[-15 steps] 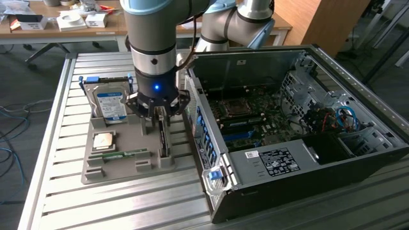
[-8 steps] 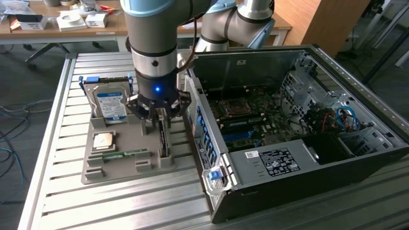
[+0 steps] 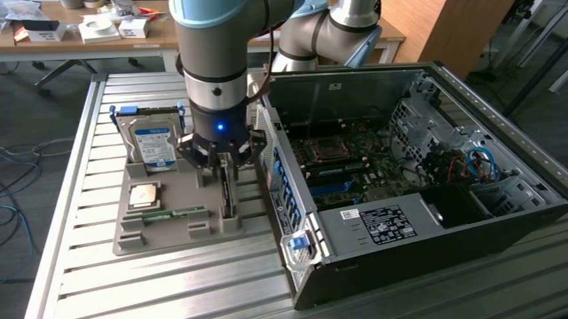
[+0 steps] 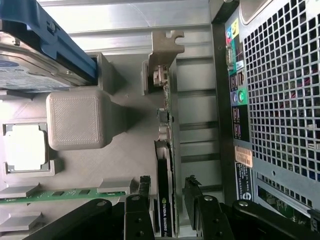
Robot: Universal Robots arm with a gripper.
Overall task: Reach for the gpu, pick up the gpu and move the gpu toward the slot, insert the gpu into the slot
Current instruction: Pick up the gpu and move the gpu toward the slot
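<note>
One gpu [image 3: 227, 194], one hard drive [image 3: 153, 143], one memory stick [image 3: 169, 215].

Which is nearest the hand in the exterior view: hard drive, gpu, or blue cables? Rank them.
1. gpu, between the hand's fingers.
2. hard drive, exterior view's left.
3. blue cables, inside the case, exterior view's right.

The gpu [image 3: 227, 194] stands in the tray [image 3: 169, 234] — jaws astride it — beside the case [image 3: 355, 269].
</note>
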